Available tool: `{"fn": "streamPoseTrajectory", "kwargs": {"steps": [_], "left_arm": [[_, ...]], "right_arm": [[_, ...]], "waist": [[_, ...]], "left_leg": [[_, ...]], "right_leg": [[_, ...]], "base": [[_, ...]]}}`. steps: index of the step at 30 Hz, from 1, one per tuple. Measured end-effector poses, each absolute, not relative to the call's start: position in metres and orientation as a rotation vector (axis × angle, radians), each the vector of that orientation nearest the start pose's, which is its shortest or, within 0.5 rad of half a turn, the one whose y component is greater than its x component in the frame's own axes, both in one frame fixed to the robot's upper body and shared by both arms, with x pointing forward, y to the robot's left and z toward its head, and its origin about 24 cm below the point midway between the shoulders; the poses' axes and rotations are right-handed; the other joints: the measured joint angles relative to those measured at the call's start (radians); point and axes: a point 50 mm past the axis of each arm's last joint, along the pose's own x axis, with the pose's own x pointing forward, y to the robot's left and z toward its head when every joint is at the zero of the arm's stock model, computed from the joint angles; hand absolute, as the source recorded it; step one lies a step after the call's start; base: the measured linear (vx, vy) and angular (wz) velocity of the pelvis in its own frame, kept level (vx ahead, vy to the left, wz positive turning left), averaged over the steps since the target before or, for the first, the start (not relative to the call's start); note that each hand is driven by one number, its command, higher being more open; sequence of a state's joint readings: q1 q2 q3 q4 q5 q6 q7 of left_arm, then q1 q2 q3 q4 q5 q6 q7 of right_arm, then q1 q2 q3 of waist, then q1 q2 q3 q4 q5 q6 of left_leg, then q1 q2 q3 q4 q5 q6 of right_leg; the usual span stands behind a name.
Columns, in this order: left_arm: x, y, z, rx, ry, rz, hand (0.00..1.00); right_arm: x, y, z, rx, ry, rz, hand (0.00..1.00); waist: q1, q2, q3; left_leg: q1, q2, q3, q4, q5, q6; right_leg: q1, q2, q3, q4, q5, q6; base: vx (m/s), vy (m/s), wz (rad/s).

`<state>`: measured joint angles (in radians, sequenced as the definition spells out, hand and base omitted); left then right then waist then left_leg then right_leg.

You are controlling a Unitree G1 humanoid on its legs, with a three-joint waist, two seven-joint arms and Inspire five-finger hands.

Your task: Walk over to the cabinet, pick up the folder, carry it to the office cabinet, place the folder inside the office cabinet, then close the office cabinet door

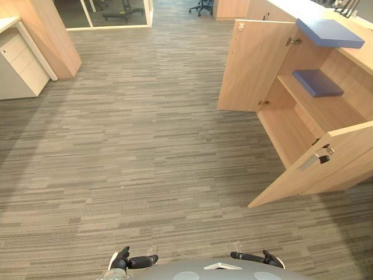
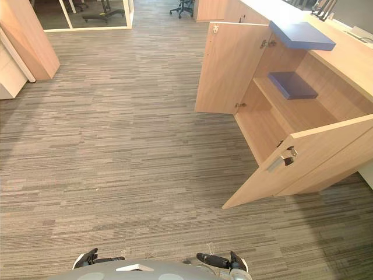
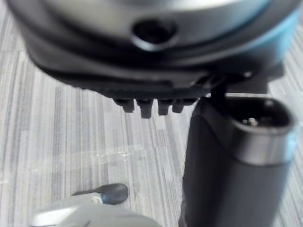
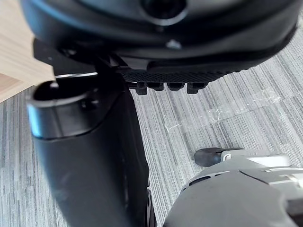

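In the left eye view the office cabinet (image 1: 303, 125) stands at the right with both doors swung wide: the far door (image 1: 250, 64) and the near door (image 1: 309, 175) both reach out over the carpet floor (image 1: 145, 146). A blue folder (image 1: 317, 83) lies flat on the shelf (image 1: 326, 108) inside the cabinet. A second flat blue item (image 1: 329, 32) rests on the cabinet's top surface (image 1: 355, 52), its edge hanging over the opening. Both robot hands are low at the near edge, well apart from the cabinet: the left robot hand (image 1: 131, 261) and the right robot hand (image 1: 256, 257) have their fingers stretched out and hold nothing.

The right eye view gives the same layout. A metal handle (image 2: 278, 162) sits on the near door. A white drawer unit (image 2: 9, 73) and a tall wooden panel (image 2: 29, 35) stand at the far left, and an office chair (image 2: 183, 7) is at the far end of the room.

In the left wrist view the fingers (image 3: 150, 108) point down at the carpet beside the thumb (image 3: 234, 161), with nothing between them.

The right wrist view is alike: the fingers (image 4: 170, 86) and thumb (image 4: 90, 156) are relaxed over bare carpet, gripping nothing.
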<state>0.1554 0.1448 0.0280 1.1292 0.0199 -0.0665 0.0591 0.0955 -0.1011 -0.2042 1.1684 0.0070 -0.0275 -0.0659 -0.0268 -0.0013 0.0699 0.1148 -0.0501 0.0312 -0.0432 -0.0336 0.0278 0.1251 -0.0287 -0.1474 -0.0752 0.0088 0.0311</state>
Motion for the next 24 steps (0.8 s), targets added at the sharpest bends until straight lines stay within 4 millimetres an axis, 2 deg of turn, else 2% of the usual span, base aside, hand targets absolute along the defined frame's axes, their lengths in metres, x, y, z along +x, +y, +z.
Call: {"fn": "streamPoseTrajectory", "kwargs": {"steps": [7, 24], "left_arm": [[0.0494, 0.2154, -0.1677, 0.060, 1.208, 0.222, 1.00], [0.0465, 0.2161, -0.1679, 0.054, 1.214, 0.227, 1.00]], "right_arm": [[0.0602, -0.2141, -0.1693, 0.006, 1.227, -0.321, 1.00], [0.0596, -0.2130, -0.1697, 0.003, 1.231, -0.312, 1.00]], "waist": [[0.001, -0.002, 0.002], [-0.001, -0.010, 0.008]], "left_leg": [[0.017, -0.006, -0.002, -0.005, 0.001, 0.002], [0.034, -0.007, -0.002, -0.040, 0.018, 0.003]], "right_leg": [[0.012, -0.007, -0.004, 0.000, -0.006, 0.013], [0.012, -0.007, -0.007, -0.002, -0.006, 0.012]], "base": [[-0.03, -0.004, 0.01], [-0.03, -0.010, 0.01]]}}
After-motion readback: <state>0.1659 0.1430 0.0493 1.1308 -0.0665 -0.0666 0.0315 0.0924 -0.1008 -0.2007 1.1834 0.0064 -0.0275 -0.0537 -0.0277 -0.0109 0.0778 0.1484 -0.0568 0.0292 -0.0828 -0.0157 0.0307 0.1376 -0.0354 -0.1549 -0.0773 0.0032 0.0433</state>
